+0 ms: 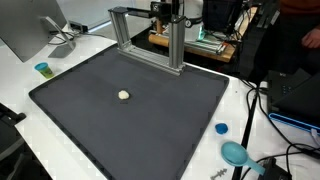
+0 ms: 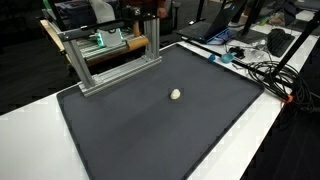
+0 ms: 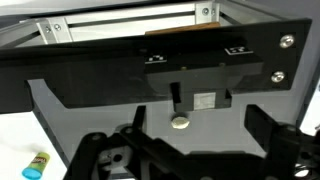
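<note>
Here, tool (image 3: 190, 152) spread wide, empty, small cream ball (image 3: 180, 121) ahead on dark mat (image 1: 90, 110), metal frame (image 1: 178, 45) behind.

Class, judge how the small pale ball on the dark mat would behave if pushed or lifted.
The pale ball looks rounded, so a push would probably roll it across the flat dark mat. It seems tiny beside the metal frame, so likely light. Hard or squashy: cannot tell.

My white tabletop (image 1: 18, 90) carries a dark mat (image 1: 150, 125). A small pale ball (image 1: 123, 96) lies near the mat's middle, and a metal frame (image 1: 177, 45) stands along its far edge.
</note>
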`<state>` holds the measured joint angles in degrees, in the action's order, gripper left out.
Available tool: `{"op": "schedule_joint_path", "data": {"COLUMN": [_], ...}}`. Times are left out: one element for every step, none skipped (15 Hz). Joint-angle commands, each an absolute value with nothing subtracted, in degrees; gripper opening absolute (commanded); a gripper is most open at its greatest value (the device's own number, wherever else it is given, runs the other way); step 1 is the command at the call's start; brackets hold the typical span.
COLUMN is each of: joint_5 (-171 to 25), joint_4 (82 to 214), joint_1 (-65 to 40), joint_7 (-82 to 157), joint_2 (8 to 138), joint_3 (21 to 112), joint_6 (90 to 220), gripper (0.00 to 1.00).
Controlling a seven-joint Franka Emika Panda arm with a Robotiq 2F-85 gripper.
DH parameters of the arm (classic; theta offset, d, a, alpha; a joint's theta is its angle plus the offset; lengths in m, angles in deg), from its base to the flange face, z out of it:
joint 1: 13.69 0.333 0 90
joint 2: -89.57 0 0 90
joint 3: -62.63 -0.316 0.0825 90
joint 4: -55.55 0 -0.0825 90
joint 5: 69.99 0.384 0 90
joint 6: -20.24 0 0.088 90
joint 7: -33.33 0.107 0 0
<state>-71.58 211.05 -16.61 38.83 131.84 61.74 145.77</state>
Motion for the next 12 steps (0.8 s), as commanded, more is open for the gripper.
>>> {"op": "schedule_joint_path", "data": {"joint_5": [-71.4, -71.4, -71.4, -71.5, -71.3, -71.4, -71.5, -71.5, -71.4, -71.3, -71.2, -71.1], "joint_4": [212.0, 212.4, 212.9, 213.4, 213.8, 214.3, 214.6, 212.8, 212.9, 212.8, 212.8, 212.8], "joint_1": [-15.3, -15.1, -14.8, -14.9, -15.0, -15.3, -15.5, -15.8, -15.8, -15.9, -15.8, -16.0], "joint_7": [36.2, 35.7, 35.2, 35.5, 36.0, 36.7, 36.9, 37.2, 37.1, 37.0, 37.0, 37.3], "joint_2": [132.7, 132.9, 133.1, 133.3, 133.4, 133.5, 133.5, 132.1, 132.1, 132.4, 132.6, 132.9], "joint_3": [62.2, 62.3, 62.3, 62.1, 62.0, 61.8, 61.8, 61.8, 62.0, 62.1, 62.2, 62.2], "joint_6": [145.7, 145.9, 146.0, 146.6, 147.2, 147.9, 148.2, 147.2, 147.0, 146.6, 146.3, 146.1], "gripper": [1.00, 1.00, 1.00, 1.00, 1.00, 1.00, 1.00, 1.00, 1.00, 0.98, 0.94, 0.87]}}
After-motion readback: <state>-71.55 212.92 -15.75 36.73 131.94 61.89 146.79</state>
